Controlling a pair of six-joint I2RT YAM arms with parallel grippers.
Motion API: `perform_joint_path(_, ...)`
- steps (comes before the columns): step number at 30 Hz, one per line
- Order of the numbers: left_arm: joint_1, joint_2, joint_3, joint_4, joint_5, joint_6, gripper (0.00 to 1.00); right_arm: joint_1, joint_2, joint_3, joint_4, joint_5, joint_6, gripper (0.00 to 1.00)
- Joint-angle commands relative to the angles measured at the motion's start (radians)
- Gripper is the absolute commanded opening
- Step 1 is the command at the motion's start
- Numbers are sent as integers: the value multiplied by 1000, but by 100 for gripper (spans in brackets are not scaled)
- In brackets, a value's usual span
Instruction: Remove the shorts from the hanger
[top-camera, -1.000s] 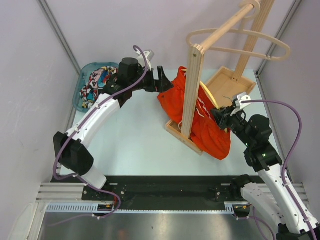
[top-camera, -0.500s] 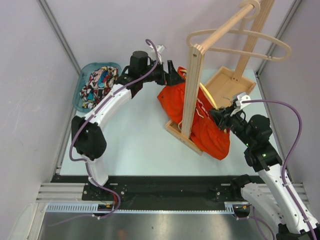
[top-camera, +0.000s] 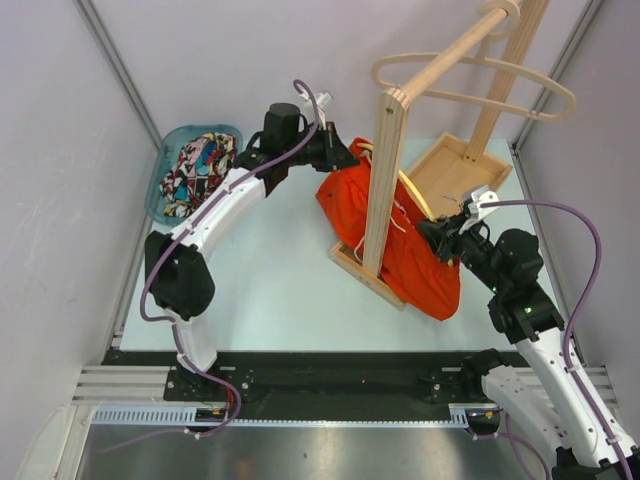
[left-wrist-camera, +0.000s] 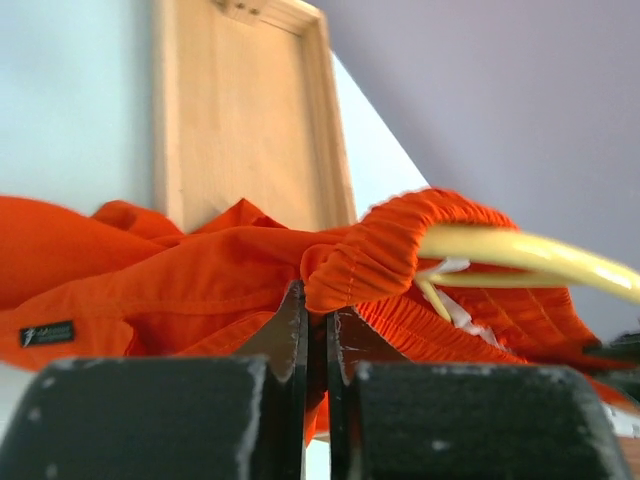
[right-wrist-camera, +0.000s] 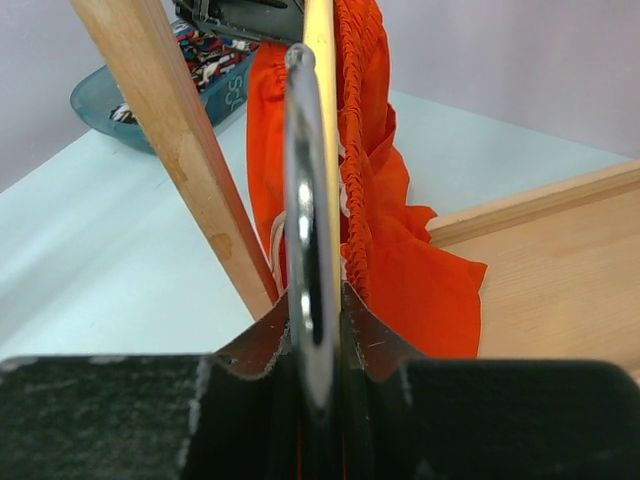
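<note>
The orange-red shorts (top-camera: 400, 245) hang on a yellow hanger (top-camera: 414, 194) beside the wooden rack's post. My left gripper (top-camera: 347, 159) is shut on a fold of their elastic waistband (left-wrist-camera: 375, 255) at the left end, with fabric pinched between the jaws (left-wrist-camera: 315, 300). The yellow hanger (left-wrist-camera: 530, 255) runs out of the waistband to the right. My right gripper (top-camera: 440, 238) is shut on the hanger's metal hook (right-wrist-camera: 303, 200), with the hanger's yellow bar (right-wrist-camera: 322, 110) edge-on right behind it. A comic-print pair of shorts (top-camera: 195, 165) lies in the teal basket.
The teal basket (top-camera: 158, 190) stands at the table's back left. A wooden rack has an upright post (top-camera: 385, 180), a hoop on top (top-camera: 545, 90) and a flat base tray (top-camera: 455, 170). The post (right-wrist-camera: 170, 130) stands close to the left of my right fingers.
The left arm swung right to the shorts' waistband and its jaws, open before, have closed on the fabric. The right gripper has stayed on the hook.
</note>
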Motion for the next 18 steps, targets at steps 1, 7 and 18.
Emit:
perform_joint_path(1,46,-95,28,0,-342,-1,0,-6,-47,31,25,-58,-34,0)
perform_joint_path(7,48,-153,3,-15,-563,-5,0,-8,-67,31,-57,-95,-34,0)
perform_joint_path(18,55,-133,3,-55,-441,9,0,-37,-99,32,-28,-12,18,0)
